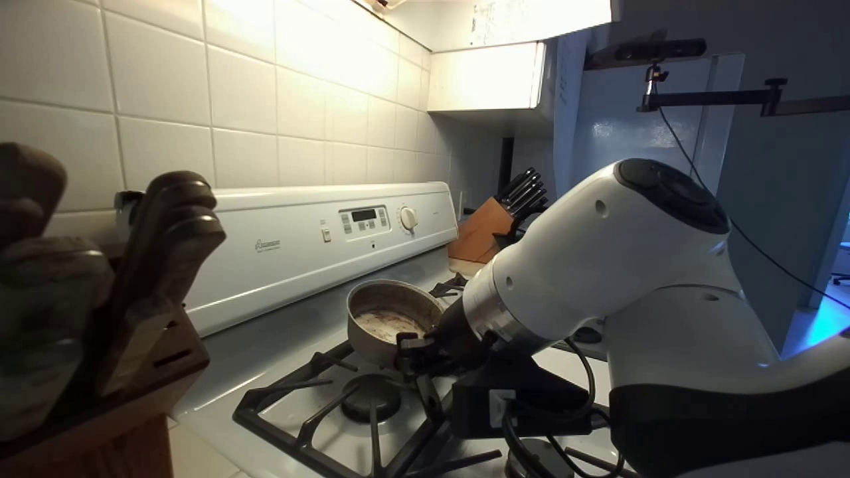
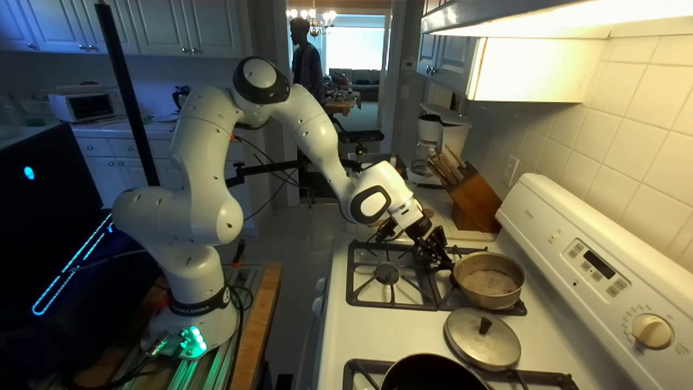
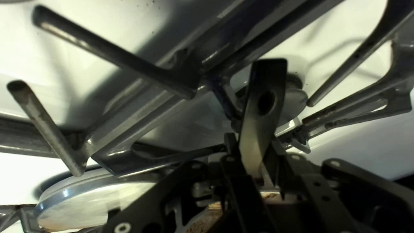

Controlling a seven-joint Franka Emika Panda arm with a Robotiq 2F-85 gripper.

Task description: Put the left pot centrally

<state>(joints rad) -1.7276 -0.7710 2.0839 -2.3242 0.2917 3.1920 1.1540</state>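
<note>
The left pot, a small round steel saucepan with a stained beige-brown inside, shows in both exterior views [image 1: 388, 322] [image 2: 487, 284]. It is upright over the back part of a burner grate. I cannot tell whether it rests on the grate or is slightly lifted. My gripper [image 1: 415, 355] is at the pot's handle side, also in an exterior view [image 2: 439, 260]. In the wrist view my gripper [image 3: 254, 145] has its fingers on both sides of the dark handle [image 3: 270, 72], closed on it. The handle's holed end sticks out past the fingertips. Most of the pot is hidden there.
A metal lid with a dark knob [image 2: 482, 341] lies on the stove's middle. A black pot [image 2: 433, 374] stands on the near grate. The control panel [image 1: 319, 242] runs along the back. Knife blocks [image 1: 481, 229] [image 2: 476, 200] stand beyond both stove ends.
</note>
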